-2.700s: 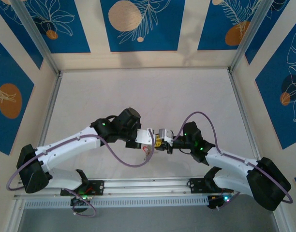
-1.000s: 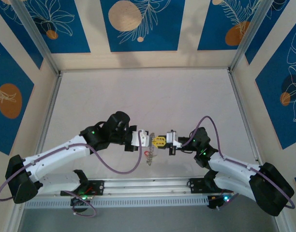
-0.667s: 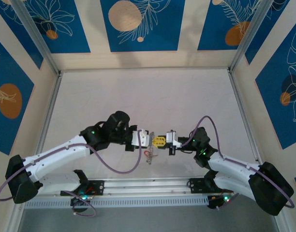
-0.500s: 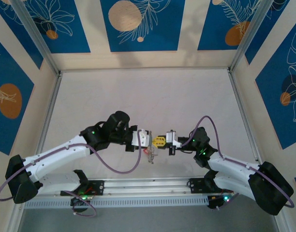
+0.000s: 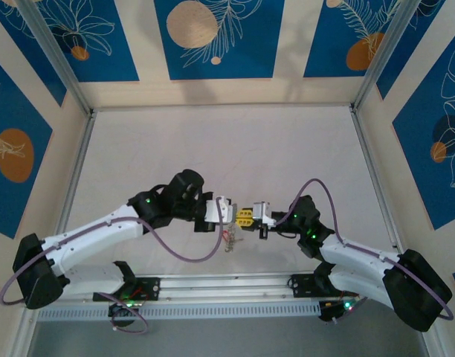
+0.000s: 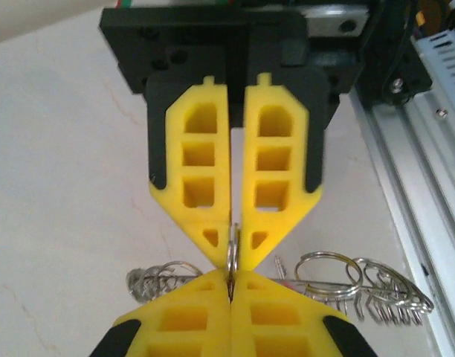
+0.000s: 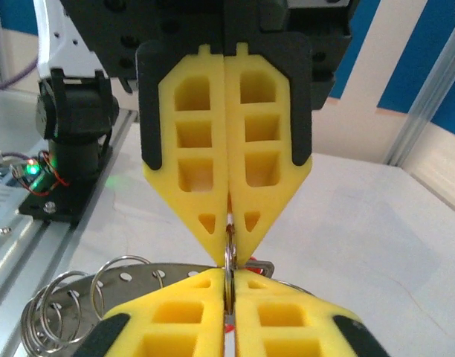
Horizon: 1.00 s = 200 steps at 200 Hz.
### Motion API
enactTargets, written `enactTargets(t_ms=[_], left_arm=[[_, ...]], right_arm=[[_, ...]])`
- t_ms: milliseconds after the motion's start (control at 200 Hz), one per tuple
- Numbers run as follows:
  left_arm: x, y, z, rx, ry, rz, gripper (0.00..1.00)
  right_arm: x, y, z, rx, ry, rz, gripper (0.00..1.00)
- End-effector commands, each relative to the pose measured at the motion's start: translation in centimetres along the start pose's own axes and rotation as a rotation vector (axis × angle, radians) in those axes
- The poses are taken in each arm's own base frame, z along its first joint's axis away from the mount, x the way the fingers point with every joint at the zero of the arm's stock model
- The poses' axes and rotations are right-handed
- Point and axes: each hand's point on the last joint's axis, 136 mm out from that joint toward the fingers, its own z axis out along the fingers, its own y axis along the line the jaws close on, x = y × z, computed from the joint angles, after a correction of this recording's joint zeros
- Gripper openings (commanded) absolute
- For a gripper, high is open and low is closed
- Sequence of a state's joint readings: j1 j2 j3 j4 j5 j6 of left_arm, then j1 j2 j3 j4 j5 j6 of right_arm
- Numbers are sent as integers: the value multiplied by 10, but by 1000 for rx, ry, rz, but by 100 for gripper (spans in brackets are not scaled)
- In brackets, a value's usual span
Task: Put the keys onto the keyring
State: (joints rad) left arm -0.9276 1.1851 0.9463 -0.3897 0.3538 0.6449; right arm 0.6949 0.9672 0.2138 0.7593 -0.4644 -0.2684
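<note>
A thin silvery keyring [image 6: 232,255] stands edge-on between two pairs of yellow fingertips that meet tip to tip. My left gripper [image 6: 231,281] is shut on its near edge, and my right gripper [image 7: 229,277] is slightly open around the other edge. The same ring [image 7: 229,253] has a red sliver of a key [image 7: 230,326] low between my right fingers. Another red bit [image 7: 255,262] peeks out behind them. In the top view the left gripper [image 5: 228,212] and the right gripper [image 5: 243,216] touch well above the table.
A flat metal strip with holes [image 7: 142,277] hangs under the grippers, carrying several loose rings [image 7: 40,321]. From above it is a small metal cluster [image 5: 229,237]. The aluminium base rail [image 5: 227,282] runs close in front of it.
Over the last second the left gripper has edged right and closed the small gap to the right gripper. The metal cluster under the grippers has stayed in place.
</note>
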Motion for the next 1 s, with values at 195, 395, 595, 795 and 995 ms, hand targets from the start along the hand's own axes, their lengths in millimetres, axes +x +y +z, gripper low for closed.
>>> enactTargets(t_ms=[195, 395, 595, 795, 995], left_arm=[[18, 0, -4, 37, 234, 102, 0], [10, -3, -1, 59, 210, 95, 0], [3, -3, -1, 60, 185, 84, 0], [-1, -2, -3, 48, 161, 78, 0], [0, 9, -9, -19, 62, -27, 15]], right_arm=[[2, -10, 4, 39, 51, -8, 18], [4, -10, 11, 18, 60, 14, 18], [7, -9, 18, 0, 64, 39, 18], [6, -10, 24, -9, 58, 46, 8], [-11, -9, 19, -6, -27, 15, 0]])
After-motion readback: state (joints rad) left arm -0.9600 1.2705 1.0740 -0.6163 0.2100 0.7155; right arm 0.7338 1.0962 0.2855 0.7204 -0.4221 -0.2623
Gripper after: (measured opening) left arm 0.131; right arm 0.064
